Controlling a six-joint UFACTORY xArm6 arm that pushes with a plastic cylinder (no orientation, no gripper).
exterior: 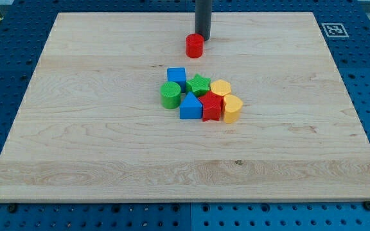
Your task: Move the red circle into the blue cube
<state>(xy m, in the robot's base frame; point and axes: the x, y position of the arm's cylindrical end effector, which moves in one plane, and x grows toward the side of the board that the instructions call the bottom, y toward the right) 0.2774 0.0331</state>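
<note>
Nearest cluster: blue triangle (190, 107), red block (212, 108) and yellow heart (232, 108) lie closest to the view's bottom; green cylinder (170, 94) on their left.
Behind them: blue cube (176, 76), green star (198, 84), yellow hexagon (220, 88).
Red circle (194, 45): at 1 o'clock from the blue cube, near, apart.
My tip (202, 39): bare rod holding nothing, touching the circle at its 1 o'clock.
Push: likely toward 7 o'clock, slow and centred so the circle doesn't slip sideways.
Count: eight blocks, two each of red, blue, green and yellow.
</note>
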